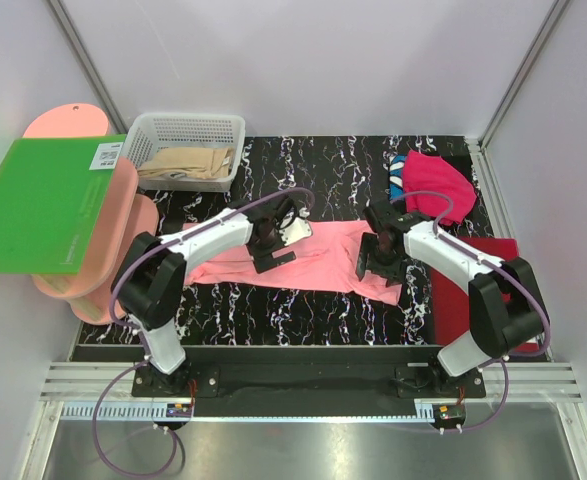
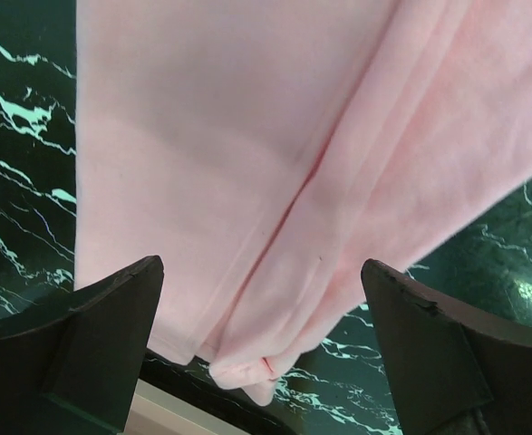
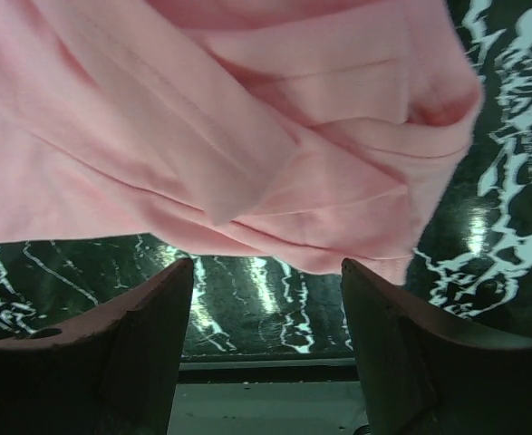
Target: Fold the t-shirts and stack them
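Observation:
The salmon-pink t-shirt [image 1: 323, 256] lies folded into a long band across the middle of the black marble table [image 1: 273, 315]. My left gripper [image 1: 273, 256] hovers open over its left part; the left wrist view shows the pink t-shirt [image 2: 247, 163] and a folded corner between the spread fingers [image 2: 93, 335]. My right gripper [image 1: 371, 264] stands open at the band's right end. There the pink t-shirt [image 3: 229, 127] has its hem just beyond the fingertips [image 3: 411, 335], with bare table between them. A magenta t-shirt [image 1: 437, 182] lies crumpled at the back right over a blue one [image 1: 397, 180].
A dark-red board [image 1: 478, 275] lies flat at the right under my right arm. A white basket [image 1: 188, 150] holding beige cloth stands at the back left. A green board [image 1: 43, 200] rests on a pink rack [image 1: 123, 215] at the left.

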`<state>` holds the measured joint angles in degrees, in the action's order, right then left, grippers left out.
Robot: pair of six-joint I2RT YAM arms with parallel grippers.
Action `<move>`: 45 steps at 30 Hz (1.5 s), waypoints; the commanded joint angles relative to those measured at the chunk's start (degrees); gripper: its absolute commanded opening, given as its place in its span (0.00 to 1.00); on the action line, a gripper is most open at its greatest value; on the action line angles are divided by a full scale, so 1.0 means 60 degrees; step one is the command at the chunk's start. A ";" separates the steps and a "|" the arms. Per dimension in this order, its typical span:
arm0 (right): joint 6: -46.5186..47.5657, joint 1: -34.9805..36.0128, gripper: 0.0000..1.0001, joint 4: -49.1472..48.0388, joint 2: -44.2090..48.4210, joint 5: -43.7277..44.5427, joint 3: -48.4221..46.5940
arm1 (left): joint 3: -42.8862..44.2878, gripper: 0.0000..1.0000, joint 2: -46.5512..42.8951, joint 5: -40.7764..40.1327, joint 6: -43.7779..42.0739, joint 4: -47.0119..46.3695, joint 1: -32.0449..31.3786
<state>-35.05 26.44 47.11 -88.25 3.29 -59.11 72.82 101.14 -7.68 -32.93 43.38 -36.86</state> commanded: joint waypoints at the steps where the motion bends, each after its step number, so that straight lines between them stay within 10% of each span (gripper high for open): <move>1: -0.0487 -0.0041 0.73 -0.1084 -0.0013 -0.0943 0.0081 | 0.0666 0.97 0.0691 -0.0199 0.0082 -0.0095 -0.0023; 20: -0.0165 -0.0084 0.67 -0.1656 -0.0789 -0.0592 -0.0109 | -0.0417 0.97 0.0809 -0.0301 0.0273 -0.0623 -0.0023; 28: -0.0033 -0.0129 0.25 -0.1773 -0.1156 -0.0051 -0.0387 | -0.1105 0.96 0.0721 -0.0579 0.0156 -0.1091 -0.0023; 45: 0.0802 -0.0787 0.04 -0.1042 -0.0658 0.1326 -0.0943 | -0.2204 0.96 0.0472 -0.0902 -0.0152 -0.1897 -0.0009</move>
<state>-32.93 23.81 39.11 -94.70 6.72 -61.39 62.96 101.47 -11.05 -32.67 31.79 -37.47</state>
